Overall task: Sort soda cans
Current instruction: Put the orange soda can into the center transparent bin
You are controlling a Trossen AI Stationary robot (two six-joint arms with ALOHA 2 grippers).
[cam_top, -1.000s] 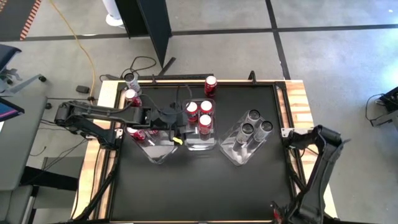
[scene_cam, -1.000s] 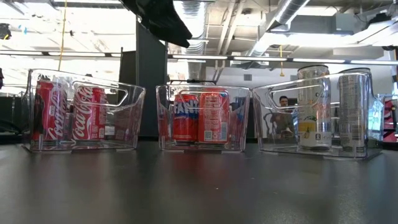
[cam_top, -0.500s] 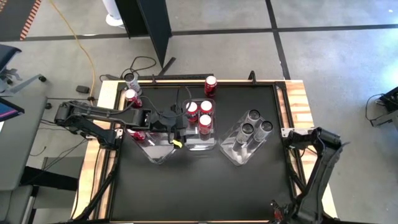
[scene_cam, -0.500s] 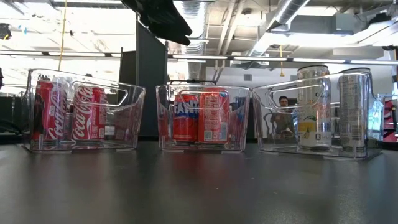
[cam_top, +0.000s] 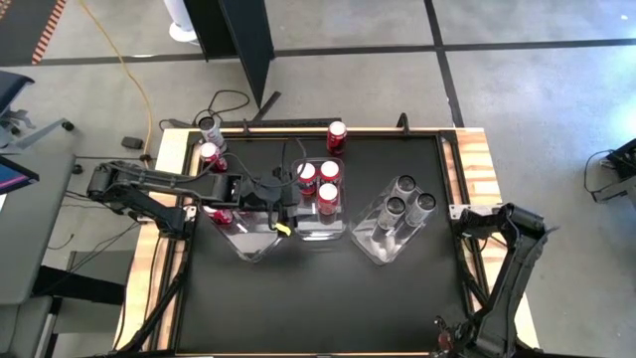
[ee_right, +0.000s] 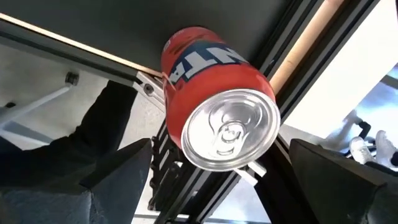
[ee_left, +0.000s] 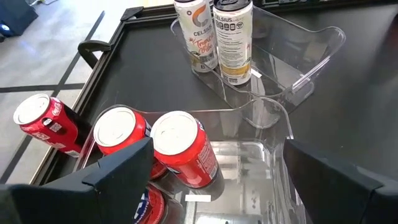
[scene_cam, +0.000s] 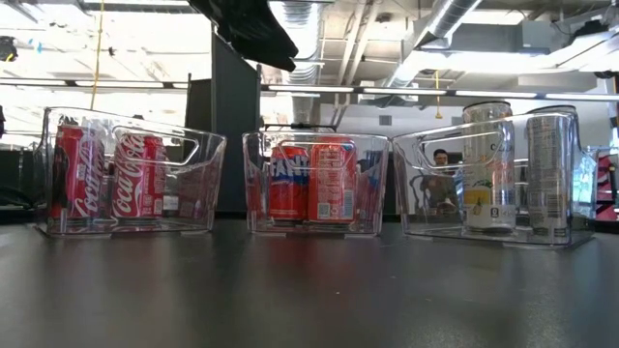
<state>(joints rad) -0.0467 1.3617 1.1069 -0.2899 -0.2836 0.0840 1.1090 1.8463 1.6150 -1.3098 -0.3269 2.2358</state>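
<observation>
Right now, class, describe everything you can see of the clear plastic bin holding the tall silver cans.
The clear plastic bin is a see-through, open-topped tub with rounded corners and a handle opening in one end wall. It sits flat on the black tabletop, turned at an angle, the rightmost of three bins. Three tall silver cans stand upright, clustered at one end; the other end is bare. No hand touches it.
</observation>
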